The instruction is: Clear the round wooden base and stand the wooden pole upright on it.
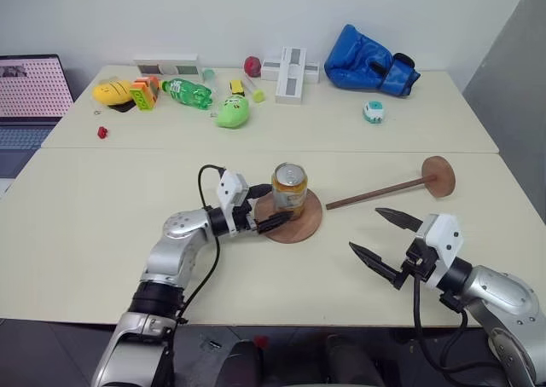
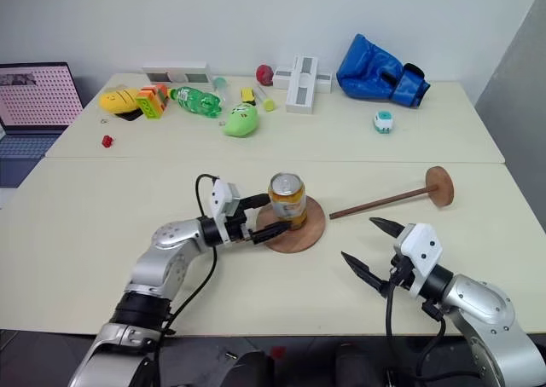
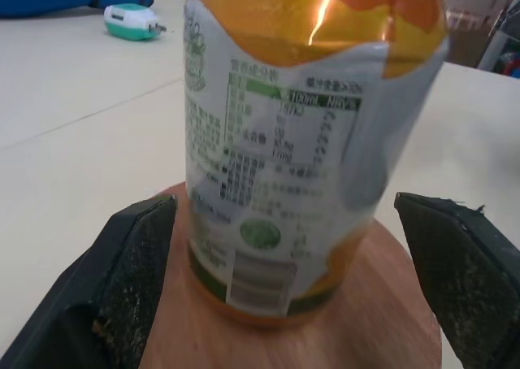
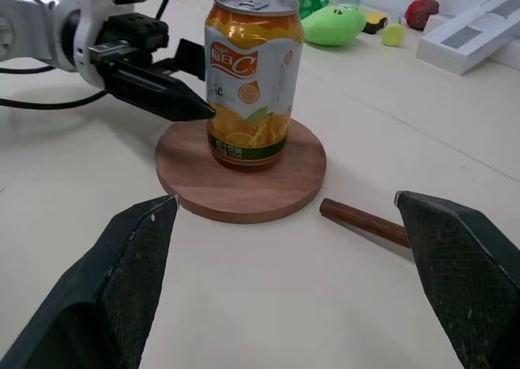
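Note:
The round wooden base point(image 1: 300, 228) lies flat at the table's middle, and an orange drink can point(image 1: 289, 187) stands upright on it. My left gripper point(image 1: 268, 208) is open and level at the can's left side. One finger is on either side of the can point(image 3: 309, 141), and a gap shows at each finger. The wooden pole point(image 1: 375, 193) lies flat to the right of the base, its disc end point(image 1: 438, 176) pointing away to the far right. Near the front right, my right gripper point(image 1: 365, 229) is open and empty, facing the base point(image 4: 195, 186) and the pole's near tip point(image 4: 361, 221).
Along the back of the table lie a blue boxing glove point(image 1: 371, 59), white blocks point(image 1: 290, 72), a green bottle point(image 1: 188, 93), a green toy point(image 1: 232, 112), a yellow toy point(image 1: 115, 91) and a small teal object point(image 1: 373, 112). A laptop point(image 1: 30, 97) sits far left.

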You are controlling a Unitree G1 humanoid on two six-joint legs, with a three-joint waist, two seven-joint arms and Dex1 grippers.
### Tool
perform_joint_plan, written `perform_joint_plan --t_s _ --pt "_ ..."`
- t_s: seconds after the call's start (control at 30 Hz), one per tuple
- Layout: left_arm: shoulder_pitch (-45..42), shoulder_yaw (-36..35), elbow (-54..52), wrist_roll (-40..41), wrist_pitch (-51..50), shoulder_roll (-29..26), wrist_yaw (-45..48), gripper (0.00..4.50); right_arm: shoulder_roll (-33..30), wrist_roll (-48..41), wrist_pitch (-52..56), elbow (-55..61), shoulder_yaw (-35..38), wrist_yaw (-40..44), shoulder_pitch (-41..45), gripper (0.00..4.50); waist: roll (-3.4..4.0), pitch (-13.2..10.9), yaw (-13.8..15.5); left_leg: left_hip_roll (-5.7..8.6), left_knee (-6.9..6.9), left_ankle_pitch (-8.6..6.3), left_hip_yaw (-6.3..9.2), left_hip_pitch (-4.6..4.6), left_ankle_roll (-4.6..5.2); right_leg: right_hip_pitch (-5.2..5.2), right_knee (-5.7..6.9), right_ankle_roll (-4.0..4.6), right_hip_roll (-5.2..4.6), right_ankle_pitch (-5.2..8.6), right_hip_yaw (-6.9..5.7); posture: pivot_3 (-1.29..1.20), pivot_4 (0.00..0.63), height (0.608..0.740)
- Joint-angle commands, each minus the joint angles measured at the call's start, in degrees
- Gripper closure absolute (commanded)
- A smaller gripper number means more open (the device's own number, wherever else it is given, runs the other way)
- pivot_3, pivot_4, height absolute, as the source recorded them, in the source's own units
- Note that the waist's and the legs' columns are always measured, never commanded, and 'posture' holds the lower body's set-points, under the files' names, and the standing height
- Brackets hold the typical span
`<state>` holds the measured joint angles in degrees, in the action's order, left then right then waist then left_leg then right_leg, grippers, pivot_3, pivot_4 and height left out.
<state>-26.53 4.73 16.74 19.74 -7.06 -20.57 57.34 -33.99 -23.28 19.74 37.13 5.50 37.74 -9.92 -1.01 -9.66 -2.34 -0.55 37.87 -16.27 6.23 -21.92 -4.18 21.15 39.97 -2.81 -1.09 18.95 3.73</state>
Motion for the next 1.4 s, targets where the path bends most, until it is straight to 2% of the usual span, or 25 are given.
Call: perform_joint_plan --t_s 0.03,0.23,0.27,0.37,0.67,0.8,0.87,1.0,1.13,1.33,1.4 --pt "-2.34 -0.05 2.73 -1.22 2.84 0.88 0.82 0.00 -0.09 -0.44 -0.80 2.43 0.61 -0.19 0.63 0.01 0.00 0.00 -0.02 0.00 0.00 0.00 0.00 0.00 0.00 0.00 0.00 0.00 0.01 0.00 0.00 0.00 0.150 0.740" --pt "-4.43 -0.20 5.70 -1.07 4.32 3.10 2.16 0.00 0.04 -0.67 0.15 3.18 0.66 -1.23 0.98 0.01 0.00 0.00 0.22 0.01 0.01 0.00 0.01 -0.01 0.00 0.00 -0.01 0.00 0.00 0.00 -0.01 0.00 0.150 0.740" --pt "-4.52 -0.32 5.74 -0.81 4.05 3.41 2.46 0.37 0.07 -0.70 0.37 3.32 0.66 -1.41 0.99 0.00 0.00 0.00 0.26 0.01 0.01 0.00 0.01 -0.02 0.00 0.00 -0.01 0.00 0.00 0.00 -0.01 0.00 0.150 0.740" --pt "-4.45 -0.55 5.41 -0.79 3.77 3.72 2.87 0.85 0.12 -0.89 1.08 3.91 0.75 -1.88 1.05 0.00 0.00 0.00 0.23 0.01 0.01 0.00 0.01 -0.01 0.00 0.00 0.00 0.00 0.00 0.00 0.00 0.00 0.150 0.740" --pt "-5.48 -2.00 4.39 -0.53 2.94 3.73 0.89 0.93 0.14 -2.04 4.53 5.32 0.36 -3.81 3.87 0.00 0.00 0.00 0.26 0.00 0.01 0.00 0.02 -0.02 0.00 0.01 -0.01 0.00 0.00 0.00 -0.01 0.00 0.150 0.740" --pt "-6.88 -7.11 3.17 1.26 0.45 2.69 -5.11 0.93 0.08 -2.52 5.92 5.88 0.41 -4.27 4.99 0.00 -0.02 -0.01 0.20 0.00 0.01 0.00 0.02 -0.03 0.00 0.02 -0.01 0.00 0.00 0.00 -0.01 0.00 0.150 0.740" --pt "-8.47 -11.09 6.06 1.08 1.68 1.16 -9.55 0.93 0.11 -2.57 6.22 6.01 0.18 -4.49 5.34 0.00 -0.06 -0.04 0.07 -0.02 0.01 0.00 0.02 -0.03 0.00 0.05 0.01 0.00 0.01 0.00 0.00 0.00 0.150 0.740" --pt "-15.67 -22.63 22.27 -0.59 8.15 -5.42 -27.82 0.93 0.59 -2.82 6.63 6.07 -0.58 -4.84 6.38 0.00 -0.11 -0.06 -0.55 -0.03 0.01 0.00 0.03 -0.06 0.00 0.12 0.04 0.00 0.02 0.00 -0.01 0.00 0.150 0.740" --pt "-19.49 -27.69 35.68 -2.27 14.45 -10.50 -40.03 0.93 1.07 -2.54 6.56 5.27 -1.65 -4.96 7.56 0.00 -0.12 -0.07 -1.00 -0.02 -0.05 -0.03 0.04 -0.08 0.05 0.21 -0.01 -0.01 0.03 0.00 0.02 0.00 0.150 0.740" --pt "-21.79 -30.41 46.60 -2.70 19.79 -12.17 -44.26 0.93 1.03 -2.66 6.66 4.10 -2.38 -4.54 9.49 0.00 -0.32 -0.07 0.73 0.12 0.10 -0.02 0.16 -0.39 0.04 0.25 -0.08 -0.04 -0.16 0.00 -0.20 0.00 0.150 0.740" --pt "-21.77 -30.34 48.79 -3.16 20.83 -12.35 -44.56 0.93 0.96 -2.65 6.77 3.72 -2.43 -4.45 10.17 0.00 -0.63 -0.09 1.07 0.13 0.17 -0.01 0.33 -0.50 0.02 0.26 -0.07 -0.04 -0.17 0.00 -0.40 0.00 0.150 0.740"
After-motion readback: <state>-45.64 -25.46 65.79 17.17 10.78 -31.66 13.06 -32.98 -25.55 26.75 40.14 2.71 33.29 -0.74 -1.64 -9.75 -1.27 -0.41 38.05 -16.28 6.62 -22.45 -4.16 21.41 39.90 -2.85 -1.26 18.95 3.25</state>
